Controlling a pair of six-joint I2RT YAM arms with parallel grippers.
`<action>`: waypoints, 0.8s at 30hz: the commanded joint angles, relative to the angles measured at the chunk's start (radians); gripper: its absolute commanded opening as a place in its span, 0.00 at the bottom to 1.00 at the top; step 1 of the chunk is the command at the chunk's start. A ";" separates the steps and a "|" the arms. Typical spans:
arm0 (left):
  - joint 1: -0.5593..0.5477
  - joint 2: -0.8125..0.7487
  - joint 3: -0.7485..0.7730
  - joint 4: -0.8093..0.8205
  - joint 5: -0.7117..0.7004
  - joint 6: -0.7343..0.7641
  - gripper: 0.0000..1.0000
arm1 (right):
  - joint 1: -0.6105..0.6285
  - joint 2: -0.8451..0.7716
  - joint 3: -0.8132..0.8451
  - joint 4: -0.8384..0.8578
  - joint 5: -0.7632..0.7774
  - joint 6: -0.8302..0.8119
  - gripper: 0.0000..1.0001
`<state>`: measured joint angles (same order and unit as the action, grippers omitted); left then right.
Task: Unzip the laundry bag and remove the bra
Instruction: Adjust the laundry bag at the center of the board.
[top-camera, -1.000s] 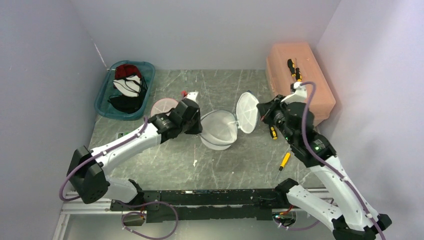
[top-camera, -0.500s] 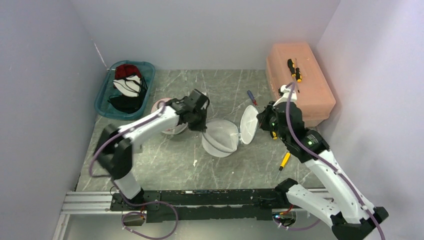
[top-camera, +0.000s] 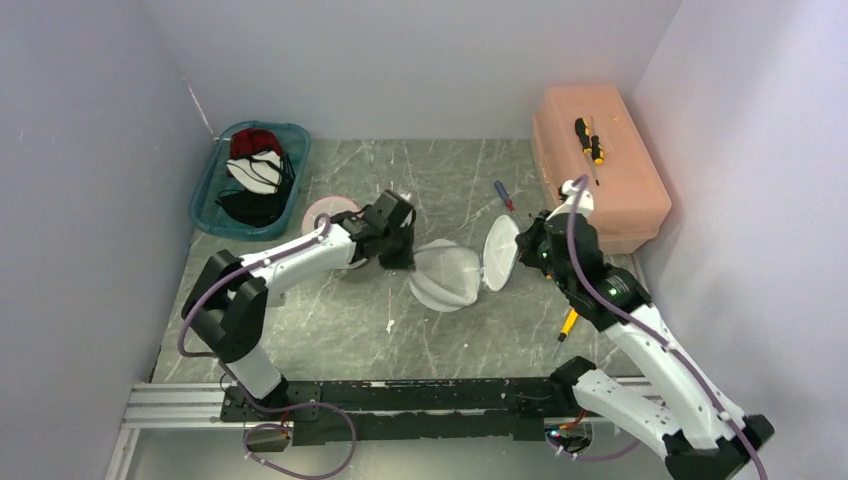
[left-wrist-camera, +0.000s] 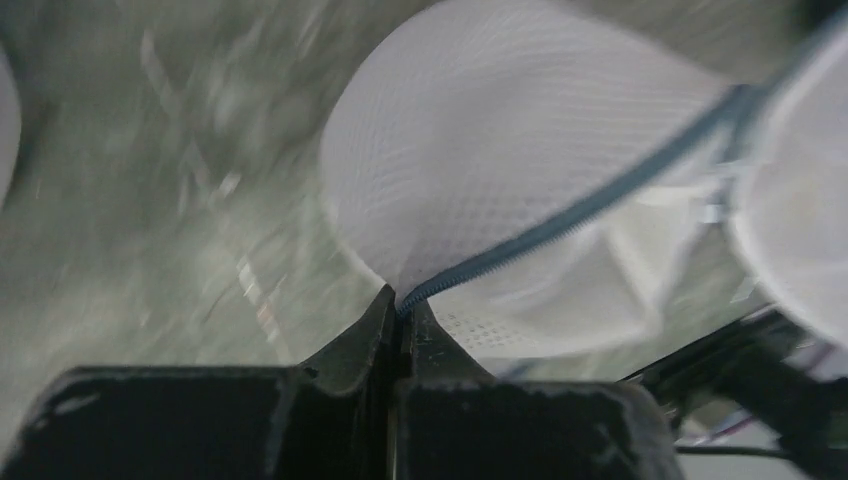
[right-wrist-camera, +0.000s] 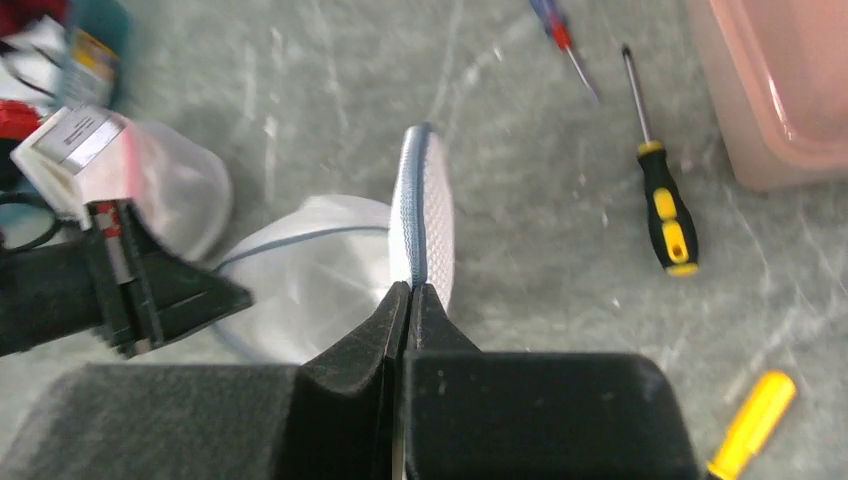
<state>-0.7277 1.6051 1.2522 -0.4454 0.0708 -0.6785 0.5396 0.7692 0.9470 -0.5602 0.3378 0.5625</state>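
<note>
- Teal tub (top-camera: 203, 185) sits way over at 10 o'clock on the table (top-camera: 340, 320), stuffed with red, white and black clothes.
- At the tub's 4 o'clock there's a pale pink round thing (top-camera: 322, 211), half hidden by the left arm. No idea what it is.
- Left gripper (left-wrist-camera: 400, 298) has its fingers squeezed together on the blue-grey zipper tape (left-wrist-camera: 600, 195), at the 9 o'clock edge of the laundry bag (top-camera: 445, 275).
- The bag is mid-table, a white mesh dome, unzipped, with its round flap (top-camera: 499, 252) standing up at its 3 o'clock.
- Can't make out the bra through the mesh.
- Right gripper (right-wrist-camera: 410, 290) is clamped tight on that flap's rim.
- Loose tools: a red-and-blue screwdriver (top-camera: 504, 194) at the flap's 12 o'clock, a black-and-yellow screwdriver (right-wrist-camera: 665, 215) just beside the box, and a yellow handle (top-camera: 568, 322) at the flap's 5 o'clock.
- Salmon box (top-camera: 620, 190) sits at 2 o'clock, with two more screwdrivers (top-camera: 585, 140) on its lid.
</note>
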 joint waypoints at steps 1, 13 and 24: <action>-0.010 -0.152 0.040 -0.029 -0.030 0.040 0.03 | 0.002 -0.025 0.078 -0.003 0.034 -0.009 0.00; -0.033 -0.171 -0.149 0.057 -0.080 -0.004 0.22 | 0.002 -0.056 -0.015 0.006 0.027 0.024 0.00; -0.068 -0.217 -0.141 0.058 -0.142 0.126 0.53 | 0.002 -0.065 -0.043 -0.015 0.018 0.054 0.00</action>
<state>-0.7784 1.4494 1.0302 -0.4126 -0.0204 -0.6209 0.5404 0.7216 0.8528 -0.5972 0.3550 0.6022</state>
